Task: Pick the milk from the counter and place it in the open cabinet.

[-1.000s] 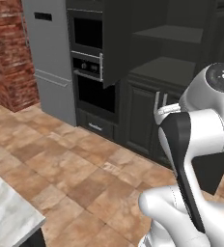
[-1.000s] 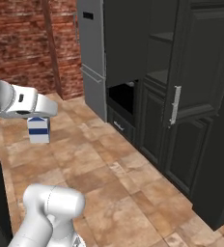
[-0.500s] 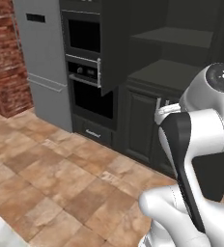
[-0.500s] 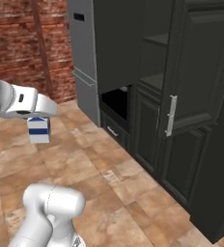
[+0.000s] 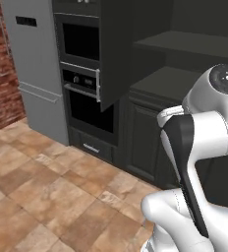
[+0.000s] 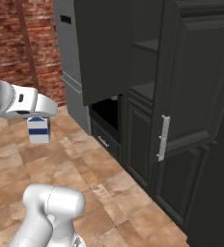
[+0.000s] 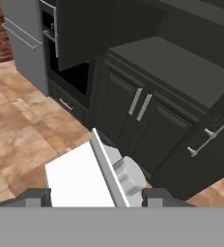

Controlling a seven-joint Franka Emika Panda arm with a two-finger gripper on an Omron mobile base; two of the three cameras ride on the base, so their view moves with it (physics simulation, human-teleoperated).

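While the arm sits at the left edge of the right base view, the gripper (image 6: 39,117) has the milk (image 6: 38,130) clamped between its fingers, jaws spread about as wide as the carton. That little white box with blue stripes hangs above the brown tile floor (image 6: 109,193), left of centre in the frame. In the hand view the carton's white top and grey cap take up the lower middle, with a dark fingertip on each side. The open cabinet (image 7: 181,67) shows its flat dark shelf at upper right there, over two panelled doors (image 7: 133,116) with silver handles. A grey fridge (image 5: 35,69) stands at upper left of the left base view, next to the black oven (image 5: 81,83).
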